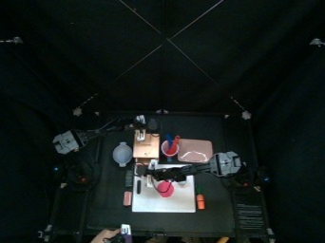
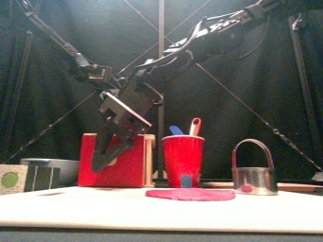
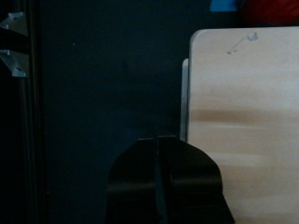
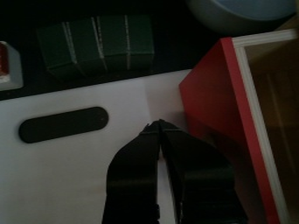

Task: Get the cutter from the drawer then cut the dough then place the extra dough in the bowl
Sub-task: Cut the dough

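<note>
Black curtains all round; small black table (image 3: 105, 87), lit from the open front.

Right hand (image 4: 156, 129): jaws pressed together, nothing between them. It hangs over the white cutting board (image 4: 105, 101), tips just beside the red drawer front (image 4: 216, 96) of the wooden box (image 3: 246, 96).

Left hand (image 3: 163, 138): also clenched and empty, over bare table beside the box. That arm rests at the left.

Cutter (image 2: 255, 172) is not in the drawer. It stands upright right of the red cup (image 2: 183, 156), wire handle (image 2: 254, 141) arched above it, near the right end of the dough (image 2: 190, 195) but apart from it.

Handling, as judged:
- Cutter looks like thin metal: light, stiff, slick-walled. The top of the handle arch is the likely place to take hold; a pinch on the wall could slip or tip it.
- Dough is a flat pink disc, soft. It will probably sag and cling to the board. The offcut is best pinched at its outer edge and lifted slowly.

Views compared:
- Front view alone gives the cutter's stance and raised handle; neither wrist view shows the cutter.
- Right wrist view shows the dark green sushi roll (image 4: 100, 39) and the bowl (image 4: 239, 9) past the board's far edge, which the front view also shows.
- Top view places the dough about the middle of the board.
</note>
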You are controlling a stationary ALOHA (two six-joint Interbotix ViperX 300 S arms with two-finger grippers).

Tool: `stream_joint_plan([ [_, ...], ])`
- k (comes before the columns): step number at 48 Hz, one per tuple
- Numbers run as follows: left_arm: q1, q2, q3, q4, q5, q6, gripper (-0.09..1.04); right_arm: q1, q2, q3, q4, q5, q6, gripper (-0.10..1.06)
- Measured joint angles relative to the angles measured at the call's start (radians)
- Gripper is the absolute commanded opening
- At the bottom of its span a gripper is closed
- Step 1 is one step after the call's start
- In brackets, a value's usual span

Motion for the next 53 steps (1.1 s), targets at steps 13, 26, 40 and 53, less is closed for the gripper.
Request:
stream_joint_plan([
  [13,0.003,0.0,0.002,0.0,-0.005,-0.002,0.3,-0.037,0.0,-0.003,-0.046,0.017,-0.005,0.16],
  [26,0.005,0.0,0.005,0.0,-0.008,-0.002,0.3,-0.083,0.0,-0.008,-0.078,0.02,-0.003,0.16],
  [40,0.006,0.0,0.006,-0.002,-0.028,-0.008,0.3,-0.084,0.0,-0.034,-0.061,0.023,0.0,0.16],
  [53,0.005,-0.018,0.006,-0.035,-0.049,-0.009,0.3,-0.02,-0.038,-0.049,-0.012,0.072,0.002,0.16],
])
